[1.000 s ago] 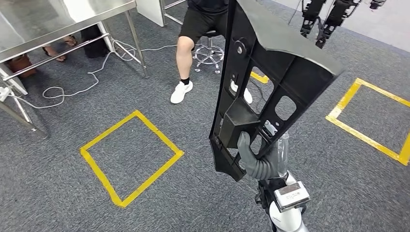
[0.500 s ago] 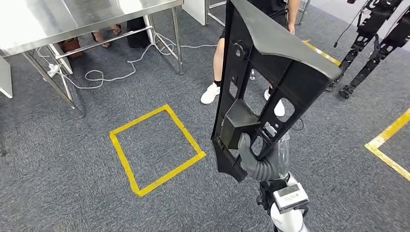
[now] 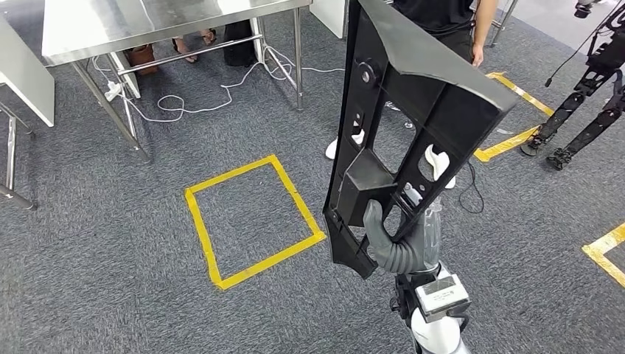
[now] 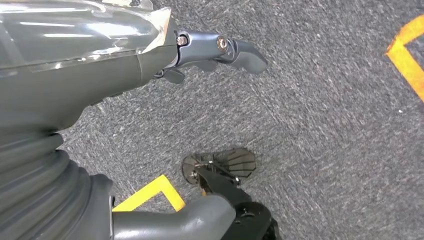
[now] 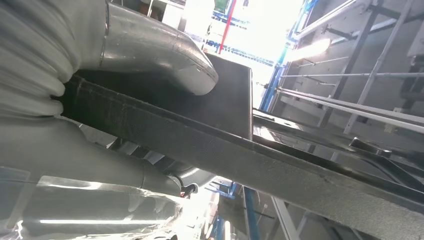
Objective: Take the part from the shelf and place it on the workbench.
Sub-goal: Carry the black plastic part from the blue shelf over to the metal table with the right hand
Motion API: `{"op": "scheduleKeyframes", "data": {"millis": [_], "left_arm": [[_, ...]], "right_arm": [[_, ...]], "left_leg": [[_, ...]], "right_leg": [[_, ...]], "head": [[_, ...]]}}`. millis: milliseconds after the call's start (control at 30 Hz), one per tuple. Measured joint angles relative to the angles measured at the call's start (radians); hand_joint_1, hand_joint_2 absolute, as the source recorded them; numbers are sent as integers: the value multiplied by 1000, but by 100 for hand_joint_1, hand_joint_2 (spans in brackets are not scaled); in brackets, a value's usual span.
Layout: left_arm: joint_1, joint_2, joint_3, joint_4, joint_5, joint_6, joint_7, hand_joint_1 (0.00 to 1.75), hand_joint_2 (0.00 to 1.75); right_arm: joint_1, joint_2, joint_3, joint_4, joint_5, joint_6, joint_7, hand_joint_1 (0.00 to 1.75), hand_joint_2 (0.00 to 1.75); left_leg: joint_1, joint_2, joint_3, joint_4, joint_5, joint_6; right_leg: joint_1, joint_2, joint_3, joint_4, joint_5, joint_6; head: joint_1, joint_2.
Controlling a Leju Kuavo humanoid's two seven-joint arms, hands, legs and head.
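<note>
A long black plastic part (image 3: 413, 110) with cut-outs and a boxy lump stands nearly upright in front of me in the head view. My right hand (image 3: 394, 247) grips it near its lower end, with the thumb wrapped over the edge. In the right wrist view the part's edge (image 5: 225, 150) runs across the hand, and the grey thumb (image 5: 150, 50) presses on it. My left hand (image 4: 125, 100) hangs above the grey carpet holding nothing, its fingers (image 4: 235, 50) spread away from the thumb.
A steel workbench (image 3: 147, 22) stands at the far left with cables (image 3: 191, 103) under it. A yellow tape square (image 3: 254, 221) marks the carpet. A person (image 3: 442, 15) sits behind the part. Another robot's legs (image 3: 582, 103) stand far right beside yellow tape lines (image 3: 508, 144).
The whole picture has shifted: workbench and yellow square slid right as the camera turned. The part stays in my right hand in the same pose.
</note>
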Motion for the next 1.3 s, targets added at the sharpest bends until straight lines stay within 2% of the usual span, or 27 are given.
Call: {"op": "scheduleKeyframes", "data": {"millis": [67, 133, 167, 233, 267, 300, 333, 400, 433, 500, 600, 633, 700, 767, 800, 833, 867, 900, 933, 967, 1000, 1067, 1133, 1167, 1233, 1267, 1300], "left_arm": [[2, -1, 1, 0, 1, 0, 0, 0, 175], [1, -3, 1, 0, 2, -2, -1, 0, 175], [-1, -4, 1, 0, 2, -3, -1, 0, 175], [-3, -5, 1, 0, 3, -4, -1, 0, 175], [-3, -6, 1, 0, 3, -4, -1, 0, 175], [-3, -6, 1, 0, 3, -4, -1, 0, 175], [-2, -7, 1, 0, 3, -5, -1, 0, 175], [-2, -9, 1, 0, 3, -6, -2, 0, 175], [-2, -9, 2, 0, 3, -6, -2, 0, 175], [-2, -9, 2, 0, 3, -7, -4, 0, 175], [-1, -9, 2, 0, 3, -8, -8, 0, 175], [-1, -9, 2, 0, 3, -9, -9, 0, 175], [-1, -9, 4, 0, 2, -10, -10, 0, 175], [0, -9, 7, 0, 3, -10, -10, 0, 175], [0, -8, 9, 0, 3, -10, -10, 0, 175], [1, -8, 10, 0, 3, -11, -10, 0, 175], [1, -8, 12, 0, 3, -11, -10, 0, 175], [1, -8, 13, 0, 3, -11, -10, 0, 175], [0, -7, 15, 0, 2, -11, -10, 0, 175], [-1, -6, 16, 0, 2, -11, -11, 0, 175], [-2, -6, 17, 0, 2, -12, -11, 0, 175], [-2, -5, 18, -1, 2, -12, -11, 0, 175], [-1, -6, 18, 0, 2, -12, -11, 0, 175], [-1, -7, 19, 0, 2, -12, -11, 0, 175], [-2, -7, 19, 0, 0, -12, -11, 0, 175], [-1, -8, 19, 0, -1, -12, -11, 0, 175], [0, -8, 20, 0, -2, -12, -10, 0, 175]], "right_arm": [[-2, 4, 0, 0, 0, -8, 3, 175, 175], [-3, 7, -2, 0, -1, -13, 6, 175, 175], [-2, 8, -4, 0, -2, -15, 7, 175, 175], [1, 7, -7, 0, -3, -18, 9, 175, 175], [2, 7, -9, 0, -3, -19, 9, 175, 175], [4, 7, -11, 0, -3, -20, 10, 175, 175], [4, 7, -12, 0, -3, -20, 10, 175, 175], [4, 7, -13, 0, -3, -21, 10, 175, 175], [3, 8, -13, 0, -3, -21, 10, 175, 175], [3, 9, -14, 0, -4, -22, 10, 175, 175], [3, 12, -15, 0, -4, -25, 10, 175, 175], [2, 13, -15, 0, -4, -27, 10, 175, 175], [2, 15, -16, 0, -4, -31, 10, 175, 175], [3, 16, -17, 0, -4, -34, 9, 175, 175], [3, 17, -17, 0, -4, -35, 9, 175, 175], [3, 18, -17, 0, -4, -36, 9, 175, 175], [3, 19, -17, 0, -4, -37, 9, 175, 175], [3, 20, -18, 0, -4, -38, 9, 175, 175], [3, 21, -18, 0, -4, -38, 9, 175, 175], [3, 21, -18, 0, -4, -38, 9, 175, 175], [3, 22, -18, 0, -4, -39, 9, 175, 175], [4, 22, -18, 0, -4, -39, 9, 175, 175], [4, 22, -18, -1, -4, -40, 9, 175, 175], [2, 22, -18, -1, -4, -41, 9, 175, 175], [3, 21, -19, -1, -4, -43, 8, 175, 175], [5, 21, -19, -1, -4, -44, 9, 175, 175], [7, 21, -19, 0, -4, -44, 9, 175, 175]], "left_leg": [[-1, -5, 5, -11, 4, 12], [5, -9, 18, -27, 12, 26], [8, -11, 23, -33, 15, 30], [8, -19, 24, -34, 16, 35], [8, -24, 23, -34, 15, 35], [8, -30, 24, -33, 14, 34], [9, -35, 25, -32, 13, 32], [11, -45, 26, -26, 8, 23], [10, -49, 24, -20, 3, 16], [7, -53, 20, -11, -4, 3], [13, -48, 19, -6, -14, -10], [15, -41, 11, 15, -27, -14], [17, -26, -40, 121, -80, -21], [17, -21, -116, 255, -129, -23], [16, -20, -139, 287, -130, -21], [16, -20, -141, 278, -110, -17], [14, -19, -122, 229, -75, -9], [10, -17, -88, 156, -34, 2], [5, -12, -55, 88, -8, 13], [-1, -8, -31, 38, 6, 22], [-7, -4, -18, 10, 7, 29], [-12, -6, -5, -8, -1, 37], [-9, -12, 24, -27, -2, 45], [-7, -16, 39, -32, -3, 48], [-6, -21, 55, -36, -11, 51], [-6, -24, 60, -35, -17, 50], [-6, -27, 67, -35, -24, 49]], "right_leg": [[0, 0, 1, 0, -2, 11], [0, 22, -15, 38, -23, 15], [-2, 38, -39, 89, -47, 12], [-5, 59, -110, 227, -100, 9], [-7, 61, -139, 277, -113, 13], [-9, 62, -151, 292, -110, 20], [-12, 62, -140, 261, -89, 31], [-21, 63, -80, 123, -28, 51], [-23, 65, -51, 60, -4, 53], [-22, 68, -26, 9, 13, 40], [-21, 68, -21, 7, 14, 16], [-22, 68, -18, 6, 14, 8], [-21, 66, -14, 5, 11, -2], [-16, 65, -12, 6, 7, -9], [-14, 65, -9, 6, 4, -11], [-12, 65, -5, 6, 0, -12], [-10, 65, 1, 6, -4, -12], [-9, 65, 8, 5, -10, -12], [-6, 65, 14, 5, -15, -9], [-5, 65, 18, 3, -20, -4], [-5, 64, 22, 0, -24, 1], [-3, 63, 33, 3, -19, 17], [0, 62, 34, 31, -25, 24], [-1, 63, 18, 64, -40, 23], [-3, 65, -51, 172, -78, 23], [-4, 65, -91, 222, -93, 27], [-5, 65, -121, 249, -98, 32]], "head": [[-1, 0], [0, 0], [2, 0], [6, 0], [7, 0], [7, 0], [7, 0], [8, 0], [9, 0], [9, 0], [7, 0], [5, 0], [3, 0], [3, 0], [2, 0], [3, 0], [2, 0], [3, 0], [3, 0], [3, 0], [3, 0], [3, 0], [4, 0], [6, 0], [10, 0], [12, 0], [13, 0]]}}
